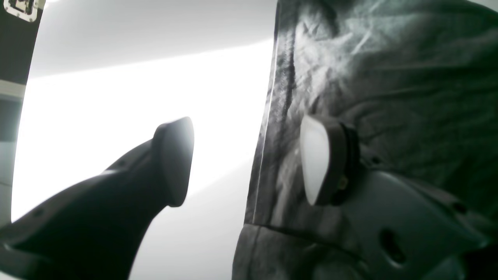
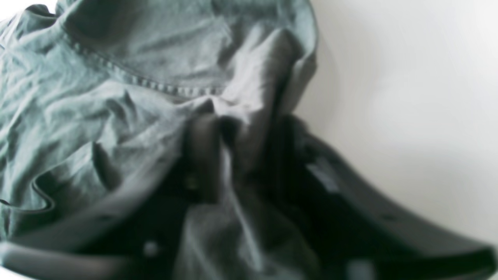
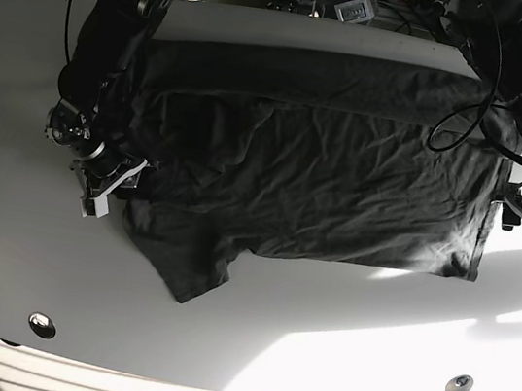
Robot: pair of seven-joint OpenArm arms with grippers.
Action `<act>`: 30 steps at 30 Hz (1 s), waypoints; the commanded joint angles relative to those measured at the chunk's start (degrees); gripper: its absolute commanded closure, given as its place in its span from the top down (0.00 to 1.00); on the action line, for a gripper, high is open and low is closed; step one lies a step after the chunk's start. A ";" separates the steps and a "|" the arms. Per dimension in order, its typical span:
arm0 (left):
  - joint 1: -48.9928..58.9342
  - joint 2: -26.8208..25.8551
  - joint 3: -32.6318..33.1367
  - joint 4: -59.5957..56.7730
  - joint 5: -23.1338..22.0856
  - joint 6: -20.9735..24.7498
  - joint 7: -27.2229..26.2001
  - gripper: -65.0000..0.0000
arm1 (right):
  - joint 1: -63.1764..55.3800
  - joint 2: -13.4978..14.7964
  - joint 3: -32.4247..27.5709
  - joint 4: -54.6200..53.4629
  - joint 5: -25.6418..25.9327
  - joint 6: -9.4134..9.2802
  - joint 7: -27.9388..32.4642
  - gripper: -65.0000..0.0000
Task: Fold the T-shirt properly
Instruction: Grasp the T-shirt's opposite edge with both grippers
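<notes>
**Pinching the shoulder, lining up the hem**

I am about to grip the dark T-shirt (image 3: 315, 164), which is lying spread across the white worktop (image 3: 250, 332). My right tool (image 2: 233, 155) is closing on bunched cloth near the collar, ready to carry a fold. My left tool (image 1: 249, 159) is partly open, straddling the hem edge for a matching grab. I am reading no labels or writing anywhere.

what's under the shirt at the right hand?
The white table lies under the T-shirt. The right hand is closing on a bunch of its cloth; whatever lies beneath that bunch is covered.
</notes>
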 commanded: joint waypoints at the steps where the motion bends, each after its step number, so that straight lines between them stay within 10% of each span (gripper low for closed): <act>1: -3.36 -2.57 1.50 -2.89 -0.87 2.54 -1.33 0.61 | 0.70 0.17 -0.19 0.14 -0.73 0.12 -1.87 0.07; 12: -11.88 -7.58 9.42 -35.95 -0.60 10.10 -22.17 0.80 | 0.79 0.26 -0.19 0.49 -0.82 0.12 -1.87 0.03; 25: -15.31 -8.20 12.76 -49.04 -4.47 -3.93 -16.72 0.79 | 0.79 0.08 -0.19 0.40 -0.73 0.12 0.41 0.03; 30: -14.26 -8.20 12.76 -49.13 -4.73 -3.93 -16.54 0.24 | 0.79 0.17 -0.19 0.40 -0.73 0.12 0.50 0.03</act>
